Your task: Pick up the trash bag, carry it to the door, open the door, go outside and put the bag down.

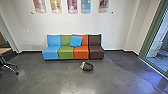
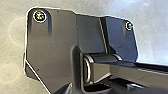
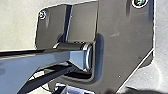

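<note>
Evidently, the trash bag (image 1: 86, 66) is to be identified as the small, dark, crumpled bundle with a paler patch on its left, seated on the grey floor (image 1: 50, 75). It is judged to be light and soft, with thin, slippery film that may be torn if pinched at one loose fold. A grip is best taken high on the gathered top, with several folds closed together; the neck itself cannot be made out. Some swing should be allowed for once it is lifted.

The bag is held by neither the left gripper nor the right gripper; whether either is open or closed cannot be told. Beyond it, at the far side, a row of four coloured seats (image 1: 66, 53) is found against the wall (image 1: 117, 27), with a blue cushion (image 1: 76, 41) leaned on the backs. Green-framed glazing (image 1: 162, 46) is noted at right; whether a door is included cannot be confirmed.
</note>
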